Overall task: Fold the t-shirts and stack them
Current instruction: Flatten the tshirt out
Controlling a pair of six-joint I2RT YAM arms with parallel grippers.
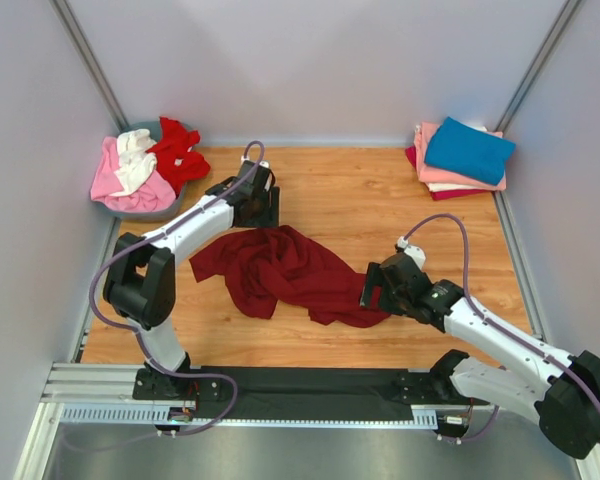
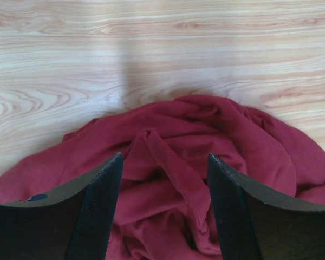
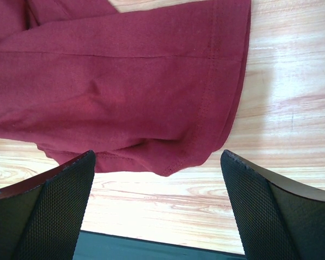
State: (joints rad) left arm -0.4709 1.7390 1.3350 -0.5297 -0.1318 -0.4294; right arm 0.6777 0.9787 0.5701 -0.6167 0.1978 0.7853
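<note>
so, grey bin (image 1: 143, 126), pink shirt (image 1: 108, 175), white shirt (image 1: 134, 160), red shirt (image 1: 178, 152) inside

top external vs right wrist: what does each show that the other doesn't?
Only top external: the folded stack in the far right corner with the teal-blue shirt on top, the unfolded heap of pink, white and red at far left, and the left gripper at the far edge of the maroon shirt.
Only right wrist: the hem stitching along that shirt's edge, and the mesh finger pads.
Both: the maroon shirt crumpled on the wood table, with the right gripper open at its end.
</note>
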